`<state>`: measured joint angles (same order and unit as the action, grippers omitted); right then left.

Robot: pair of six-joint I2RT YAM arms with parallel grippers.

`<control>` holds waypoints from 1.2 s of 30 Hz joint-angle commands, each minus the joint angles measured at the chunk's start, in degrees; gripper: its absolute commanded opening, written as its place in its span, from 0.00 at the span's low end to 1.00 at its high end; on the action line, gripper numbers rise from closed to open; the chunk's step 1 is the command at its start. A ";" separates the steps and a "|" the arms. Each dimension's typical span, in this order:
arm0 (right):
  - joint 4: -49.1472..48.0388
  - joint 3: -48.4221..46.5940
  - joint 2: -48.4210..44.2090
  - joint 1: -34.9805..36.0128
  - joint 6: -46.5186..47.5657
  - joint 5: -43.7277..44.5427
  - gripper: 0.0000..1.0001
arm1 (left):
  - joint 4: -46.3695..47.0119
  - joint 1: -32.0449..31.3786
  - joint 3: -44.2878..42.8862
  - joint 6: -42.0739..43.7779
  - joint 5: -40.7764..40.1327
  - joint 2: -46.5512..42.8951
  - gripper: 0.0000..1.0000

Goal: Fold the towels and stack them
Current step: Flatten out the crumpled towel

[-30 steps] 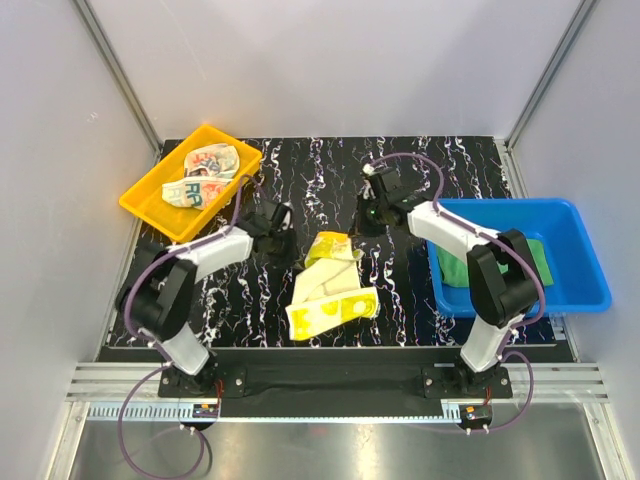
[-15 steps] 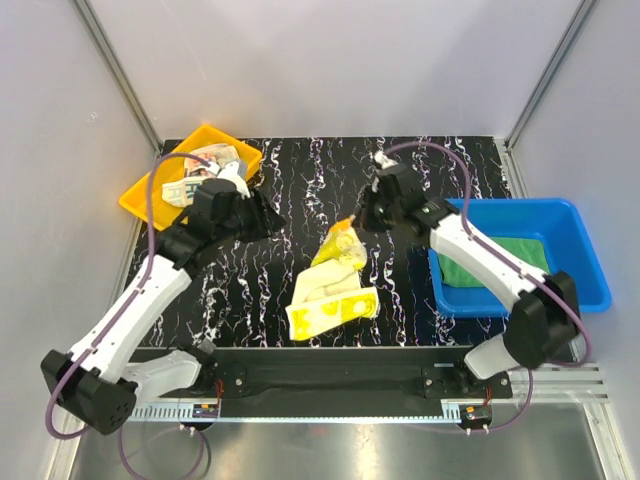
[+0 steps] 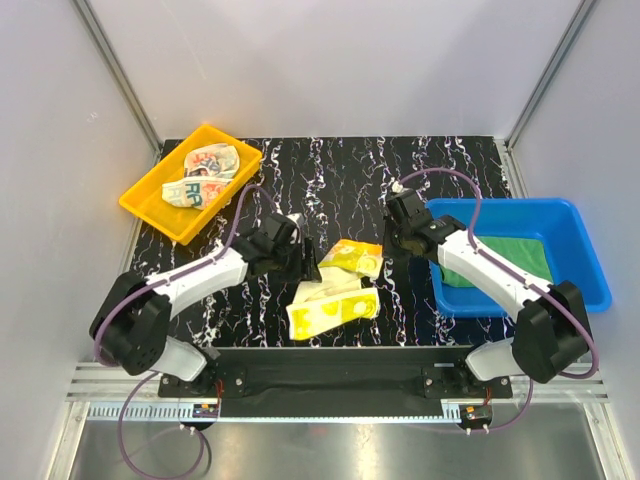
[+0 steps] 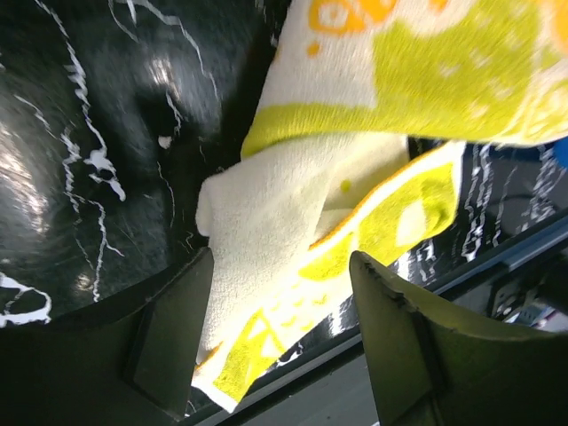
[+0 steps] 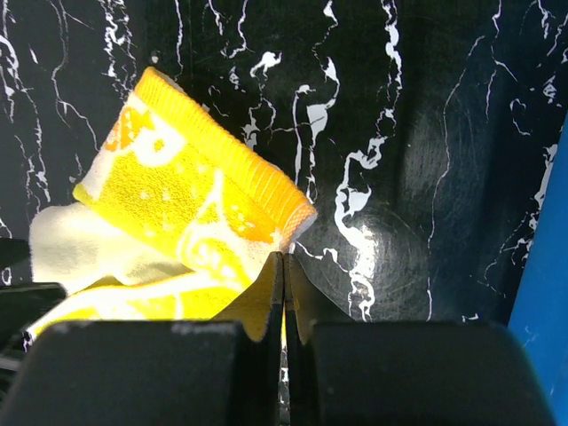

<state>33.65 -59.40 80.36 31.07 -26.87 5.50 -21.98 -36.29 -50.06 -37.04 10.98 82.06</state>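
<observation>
With left pincer (image 4: 282, 266) spread astride the pale folded edge of the yellow patterned towel (image 3: 333, 303); with right pincer (image 5: 284, 262) pinching its orange-hemmed corner, above the marbled counter (image 3: 330, 180).

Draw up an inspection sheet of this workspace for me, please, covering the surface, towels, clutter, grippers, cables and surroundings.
Surface: black marbled table top, no spills seen.
Job's things: yellow towel partly folded at the centre; printed towel crumpled in the yellow tray; green towel in the blue bin.
Clutter: nothing seen beyond tray and bin.
Grippers: left gripper, jaws open on either side of the yellow towel's edge; right gripper, jaws shut on its corner.
Cables: purple cables loop over both arms, off the towels.
Surroundings: plain pale walls.
</observation>
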 commanded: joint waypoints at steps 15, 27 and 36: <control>-20.56 -16.34 18.33 0.13 -3.97 -18.76 0.00 | -18.87 3.69 -12.05 0.38 -25.12 -9.45 0.00; -11.31 -10.33 17.21 0.48 -4.24 -8.22 0.00 | -8.00 -0.17 9.01 -8.92 -5.63 -19.14 0.00; -16.34 -18.71 27.56 2.32 -4.23 -14.21 0.30 | -20.55 1.47 1.22 -9.38 -18.44 -22.56 0.63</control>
<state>21.52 -72.10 104.18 31.57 -30.92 -7.11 -41.08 -37.36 -39.88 -46.81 -1.32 62.06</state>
